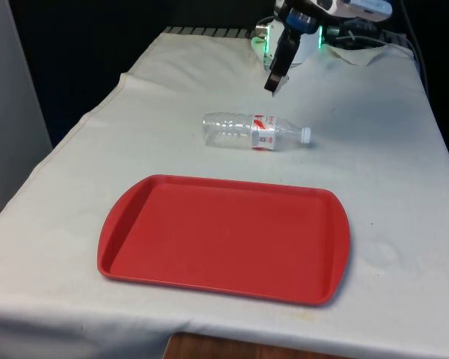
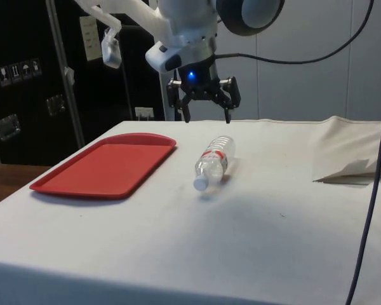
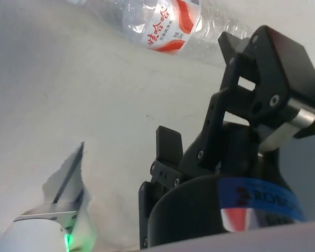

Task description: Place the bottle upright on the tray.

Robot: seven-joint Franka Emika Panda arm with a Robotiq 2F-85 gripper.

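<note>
— Looking at your front view, where's the bottle (image 1: 256, 132)?
— On its side on the cloth (image 1: 389, 179), just beyond the red tray (image 1: 224, 239), cap toward the front view's right.
— And your side view?
— Your gripper (image 2: 206, 118) hangs above the bottle (image 2: 213, 162), fingers spread, holding nothing.
— Wrist view?
— You see the red-and-white label (image 3: 165, 27).

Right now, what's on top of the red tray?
Nothing lies on the red tray; its whole surface shows. The bottle lies on its side on the cloth beyond it, with the tool open above.
</note>
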